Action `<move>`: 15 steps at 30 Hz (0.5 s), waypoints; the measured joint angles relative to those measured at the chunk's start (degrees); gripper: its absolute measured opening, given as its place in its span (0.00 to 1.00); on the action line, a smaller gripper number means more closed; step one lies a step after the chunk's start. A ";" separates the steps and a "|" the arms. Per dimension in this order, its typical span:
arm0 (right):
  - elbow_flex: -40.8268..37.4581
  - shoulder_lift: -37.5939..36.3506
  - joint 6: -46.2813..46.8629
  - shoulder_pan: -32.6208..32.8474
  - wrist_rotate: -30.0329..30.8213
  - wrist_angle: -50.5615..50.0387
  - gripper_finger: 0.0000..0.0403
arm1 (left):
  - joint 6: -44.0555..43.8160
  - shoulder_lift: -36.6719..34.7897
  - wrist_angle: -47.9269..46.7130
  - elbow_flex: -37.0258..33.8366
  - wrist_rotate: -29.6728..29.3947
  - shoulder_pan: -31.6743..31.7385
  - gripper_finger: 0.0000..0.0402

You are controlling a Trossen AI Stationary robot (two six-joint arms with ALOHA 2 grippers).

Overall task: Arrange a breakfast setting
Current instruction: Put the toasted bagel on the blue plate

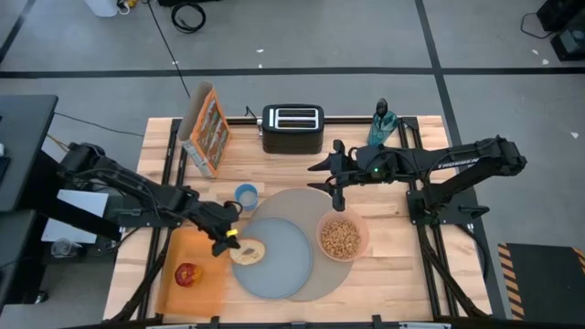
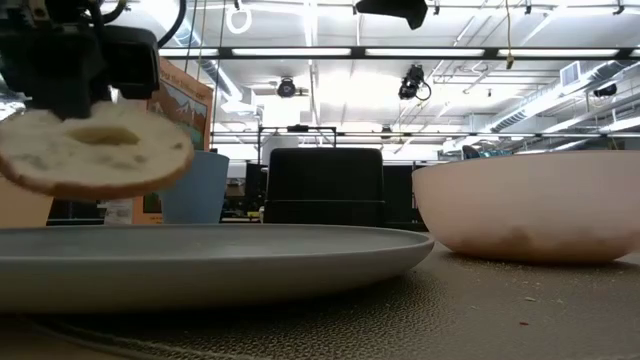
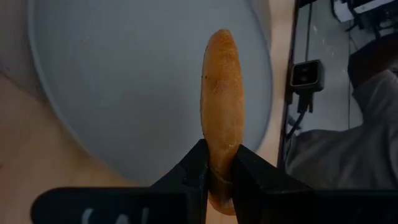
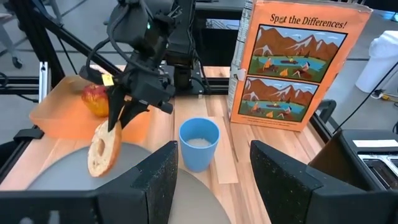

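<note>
My left gripper (image 1: 225, 239) is shut on the toasted bagel (image 1: 248, 251) over the left rim of the blue-grey plate (image 1: 279, 260). The plate lies on the round grey mat (image 1: 315, 206). In the low view the bagel (image 2: 95, 152) hangs clear above the plate (image 2: 220, 255). The pink bowl of cereal (image 1: 343, 238) stands on the mat's right part. The red apple (image 1: 187, 274) rests on the orange board (image 1: 174, 297). My right gripper (image 1: 335, 190) hovers open over the mat's far edge. The spoon is not in view. My left gripper pinches the bagel's rim (image 3: 221, 163) between its two fingers (image 3: 198, 171), one on each flat face. The fingers come slanting down from the table's left side. The bagel hangs tilted beyond and below the fingertips (image 4: 104, 148), lifted clear of the plate.
A blue cup (image 1: 245, 195) stands just beyond the mat's far left edge. A cereal box (image 1: 208, 130), a black toaster (image 1: 292, 129) and a green bottle (image 1: 382, 123) stand along the far edge. Bare wood shows at the near right.
</note>
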 joint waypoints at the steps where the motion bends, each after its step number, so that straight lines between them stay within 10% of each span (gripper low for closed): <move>1: 0.00 0.00 -0.04 0.00 0.00 0.06 0.52 | -0.11 0.56 -0.05 0.00 0.06 0.08 0.13; 15: 0.00 0.00 -1.07 0.00 -0.02 0.27 0.52 | 0.75 8.56 6.22 0.02 0.25 0.16 0.15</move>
